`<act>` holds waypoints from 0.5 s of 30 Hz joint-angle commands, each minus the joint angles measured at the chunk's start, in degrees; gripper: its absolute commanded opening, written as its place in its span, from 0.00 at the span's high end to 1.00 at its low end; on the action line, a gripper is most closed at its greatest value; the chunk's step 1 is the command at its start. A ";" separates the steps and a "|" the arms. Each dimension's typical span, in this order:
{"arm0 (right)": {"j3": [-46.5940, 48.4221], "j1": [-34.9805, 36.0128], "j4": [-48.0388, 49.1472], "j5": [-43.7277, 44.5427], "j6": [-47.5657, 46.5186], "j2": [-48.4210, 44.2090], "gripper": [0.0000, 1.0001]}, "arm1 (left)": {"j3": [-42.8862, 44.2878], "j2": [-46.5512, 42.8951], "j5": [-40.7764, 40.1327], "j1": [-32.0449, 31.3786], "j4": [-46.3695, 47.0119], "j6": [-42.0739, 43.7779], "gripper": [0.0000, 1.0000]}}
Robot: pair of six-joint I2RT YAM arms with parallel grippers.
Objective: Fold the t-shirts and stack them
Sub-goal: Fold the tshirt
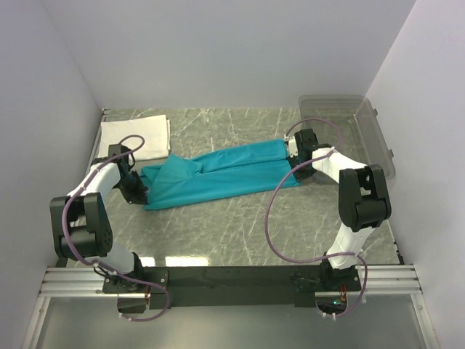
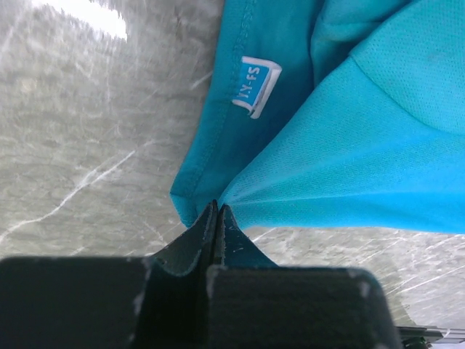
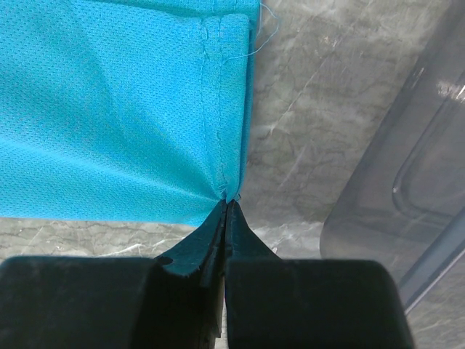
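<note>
A teal t-shirt (image 1: 221,174) lies stretched across the middle of the table, folded lengthwise into a long band. My left gripper (image 1: 138,190) is shut on its left end; the left wrist view shows the pinched fabric (image 2: 305,174) beside the white neck label (image 2: 256,86), the jaws (image 2: 216,207) pressed together. My right gripper (image 1: 298,158) is shut on the right end, pinching the stitched hem (image 3: 221,131) at its corner, seen at the fingertips (image 3: 227,203). A folded white t-shirt (image 1: 134,137) rests at the back left, untouched.
A clear plastic bin (image 1: 352,131) stands at the back right, close to the right gripper, its wall filling the right side of the right wrist view (image 3: 407,189). Grey marble tabletop (image 1: 240,233) lies between the shirt and the arm bases. White walls enclose the table.
</note>
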 commanded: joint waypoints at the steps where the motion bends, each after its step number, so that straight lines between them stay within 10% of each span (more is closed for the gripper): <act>1: -0.98 -0.49 1.18 0.98 -1.18 -2.15 1.00 | -2.25 -4.02 1.37 0.38 -0.31 -1.86 0.99; 15: -2.39 -0.49 1.53 0.72 -1.62 -1.80 1.00 | -11.57 -9.92 10.44 0.38 -0.21 -5.12 0.99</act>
